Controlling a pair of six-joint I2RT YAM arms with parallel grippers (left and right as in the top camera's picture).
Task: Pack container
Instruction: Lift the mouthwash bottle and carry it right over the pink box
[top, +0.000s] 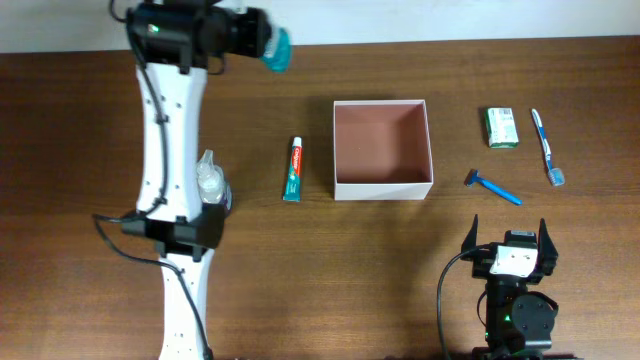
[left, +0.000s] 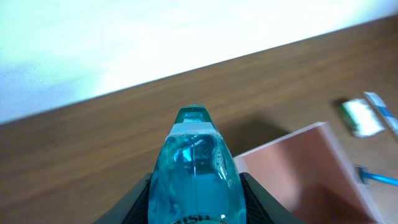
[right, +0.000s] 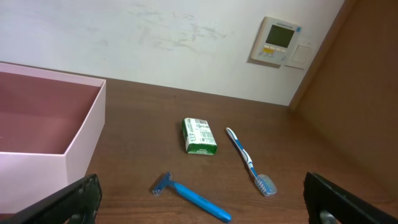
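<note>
The container (top: 381, 188), a square white-walled box with a reddish-brown inside, stands open at the table's middle; it also shows in the left wrist view (left: 298, 168) and the right wrist view (right: 74, 140). My left gripper (top: 268, 45) is shut on a clear blue bottle (left: 196, 174), held at the far edge, up and left of the box. My right gripper (top: 508, 240) is open and empty near the front edge. A blue razor (top: 492, 186), a green-and-white packet (top: 503, 127) and a toothbrush (top: 547, 147) lie right of the box. A toothpaste tube (top: 293, 168) lies left of it.
A clear bottle (top: 209, 177) lies beside the left arm's white body (top: 170, 130). A white wall with a thermostat (right: 278, 38) rises behind the table's far edge.
</note>
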